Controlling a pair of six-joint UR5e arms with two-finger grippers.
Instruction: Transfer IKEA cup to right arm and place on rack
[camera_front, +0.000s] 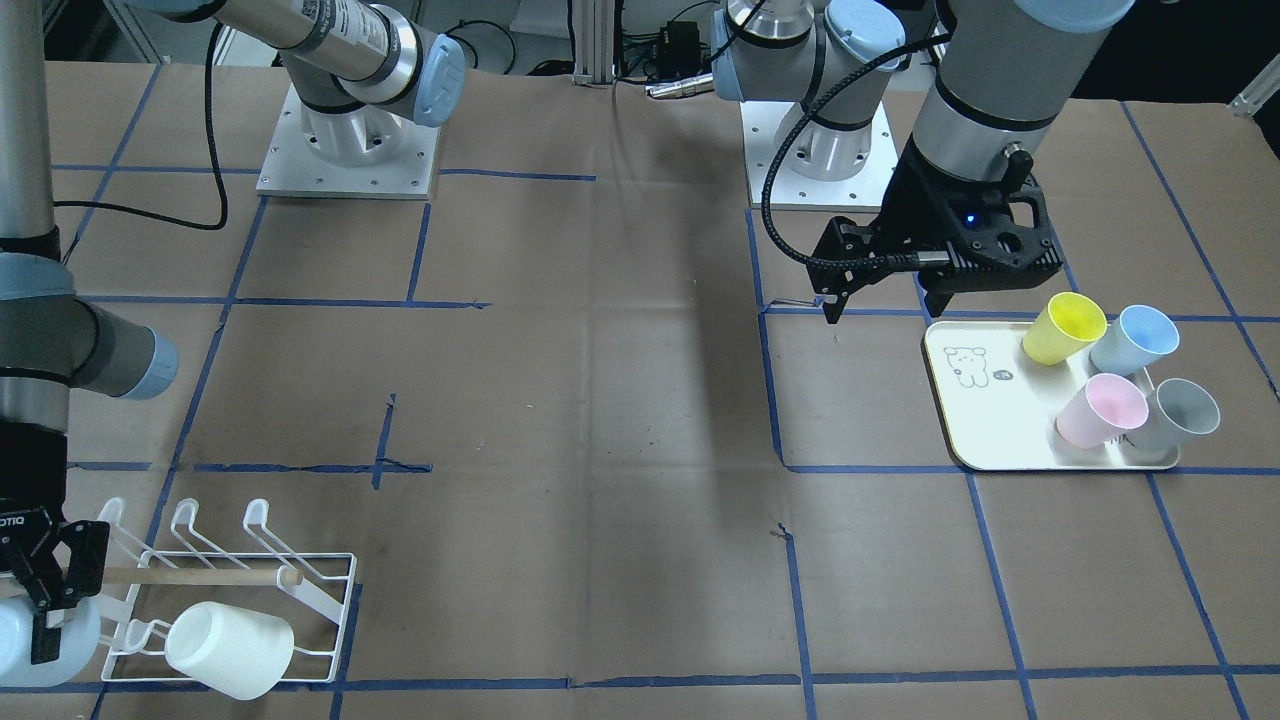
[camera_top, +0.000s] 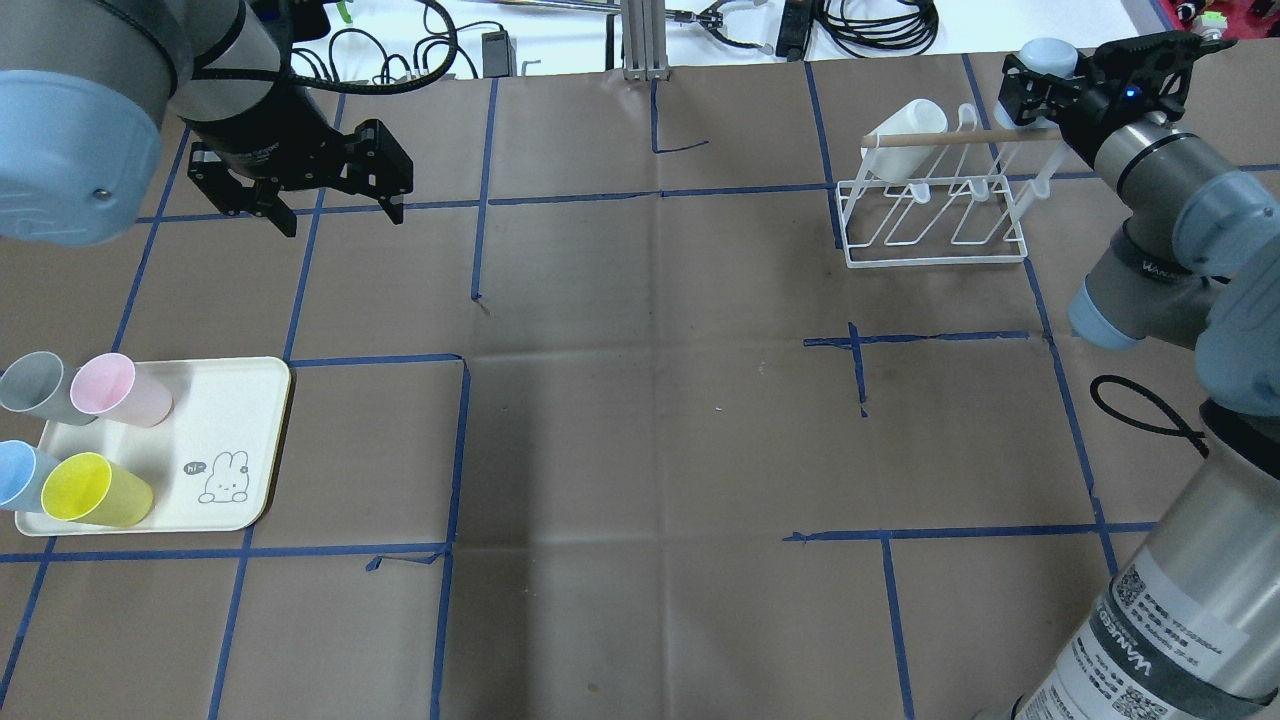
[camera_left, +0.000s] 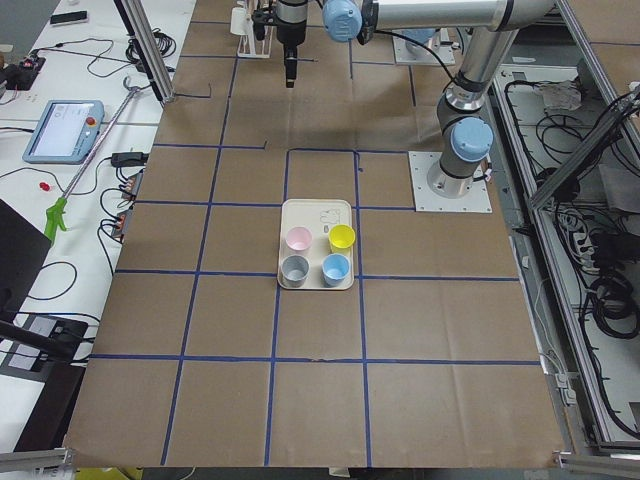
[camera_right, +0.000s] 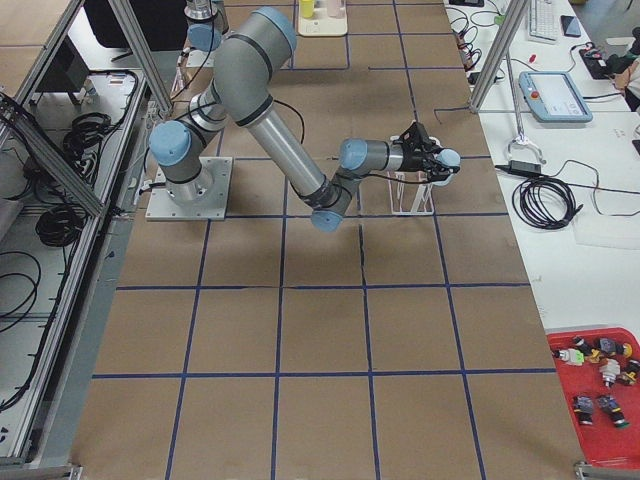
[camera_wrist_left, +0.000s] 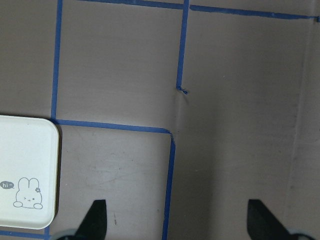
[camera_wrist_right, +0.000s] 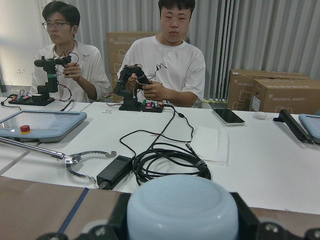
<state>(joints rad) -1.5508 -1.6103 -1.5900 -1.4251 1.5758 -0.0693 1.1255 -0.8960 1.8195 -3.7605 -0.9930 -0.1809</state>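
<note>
My right gripper (camera_front: 40, 600) is shut on a pale blue IKEA cup (camera_front: 45, 640) beside the end of the white wire rack (camera_front: 320, 603). In the overhead view this gripper (camera_top: 1050, 85) holds the cup (camera_top: 1048, 55) by the rack's (camera_top: 935, 262) wooden dowel (camera_top: 960, 138). The cup's base (camera_wrist_right: 182, 210) fills the bottom of the right wrist view. A white cup (camera_front: 230, 648) hangs tilted on a rack prong. My left gripper (camera_front: 885, 300) hangs open and holds nothing, just beyond the cream tray (camera_front: 960, 400). It (camera_wrist_left: 178, 222) faces bare table paper.
The tray (camera_top: 240, 400) carries yellow (camera_top: 95, 490), blue (camera_top: 20, 475), pink (camera_top: 125, 390) and grey (camera_top: 35, 385) cups standing upright. Blue tape lines grid the brown table. Two people sit at a white bench with cables beyond the far edge.
</note>
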